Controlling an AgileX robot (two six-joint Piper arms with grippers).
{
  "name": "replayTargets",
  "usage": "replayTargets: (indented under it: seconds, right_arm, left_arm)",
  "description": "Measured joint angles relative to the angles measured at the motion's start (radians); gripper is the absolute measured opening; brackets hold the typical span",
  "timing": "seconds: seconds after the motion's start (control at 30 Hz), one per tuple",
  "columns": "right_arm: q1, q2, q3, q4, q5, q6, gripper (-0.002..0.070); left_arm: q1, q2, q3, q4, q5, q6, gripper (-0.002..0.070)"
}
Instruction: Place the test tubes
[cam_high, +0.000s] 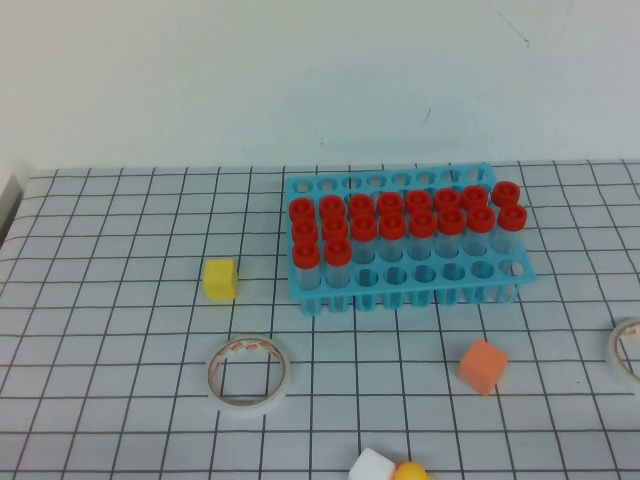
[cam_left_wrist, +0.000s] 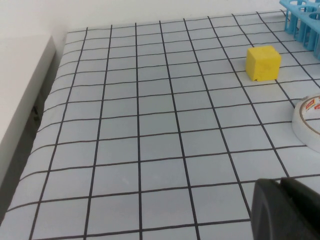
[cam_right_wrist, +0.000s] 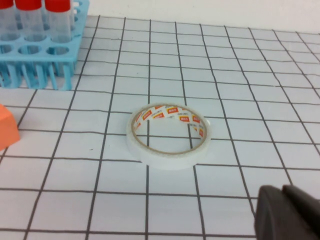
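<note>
Test tubes (cam_high: 405, 222): red-capped, upright in blue rack (cam_high: 400, 298); front holes free. Left gripper (cam_left_wrist: 287, 210) and right gripper (cam_right_wrist: 290, 212): pressed together, empty, low over table (cam_left_wrist: 125, 150). Advice: spread fingers first, seat tubes plumb.

Clear test tubes (cam_high: 391, 235) with red caps, upright in blue rack (cam_high: 400, 293), two long rows plus two tubes at its left end, front holes unfilled, rack near far edge of table (cam_high: 120, 330), right of centre

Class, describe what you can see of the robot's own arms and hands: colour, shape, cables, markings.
Little shows. The left hand, facing the yellow cube, is a matt black, blocky tip with rounded edges. The right hand, facing a tape roll, looks the same. No cables or markings show; the high view shows neither arm.
</note>
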Motion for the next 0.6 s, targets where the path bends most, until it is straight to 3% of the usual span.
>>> replayTargets:
  seconds: [0.6]
  right_arm:
    - [0.0,0.0,0.0,0.0,0.0,0.013,-0.0001]
  left_arm:
    - [0.0,0.0,0.0,0.0,0.0,0.003,0.0]
